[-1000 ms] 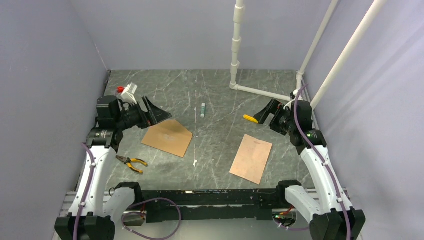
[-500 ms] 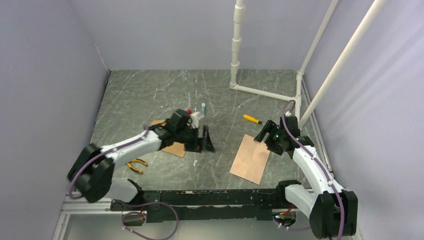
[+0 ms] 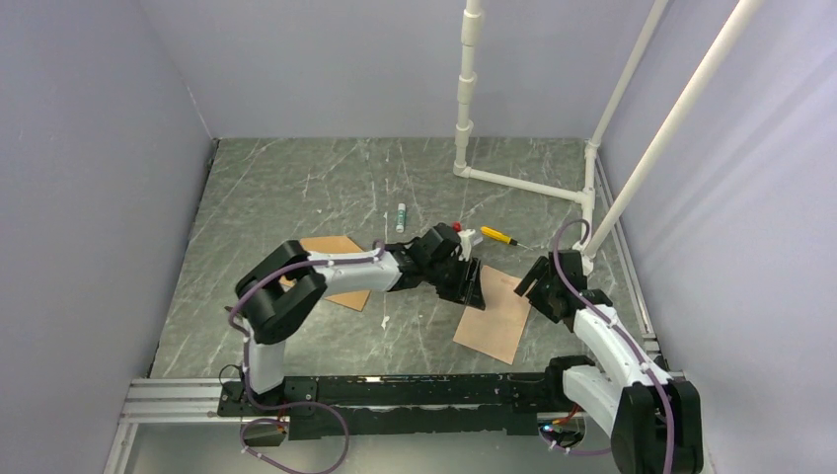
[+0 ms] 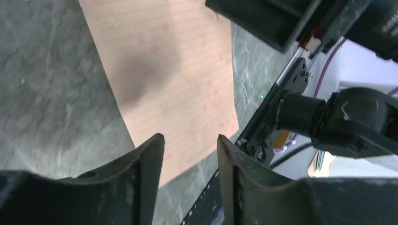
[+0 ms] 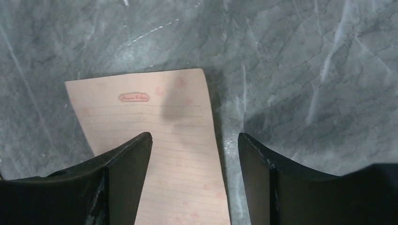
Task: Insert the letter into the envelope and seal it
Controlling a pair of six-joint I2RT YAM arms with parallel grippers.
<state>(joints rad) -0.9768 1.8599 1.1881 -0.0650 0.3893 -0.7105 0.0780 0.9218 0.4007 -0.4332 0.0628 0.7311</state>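
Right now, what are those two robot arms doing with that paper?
Both arms are bent over the letter. The left fingers hang open over its left side, and the right fingers hang open over its right side. Neither holds it, and it lies flat on the table. The envelope lies off to the left, partly under the left arm. The letter is not in it yet.

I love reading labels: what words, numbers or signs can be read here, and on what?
Nothing reads clearly.
Heading badge atop the letter: script too blurred.
White print on the right arm: cut off, unreadable.
Label on the small tube: too small.
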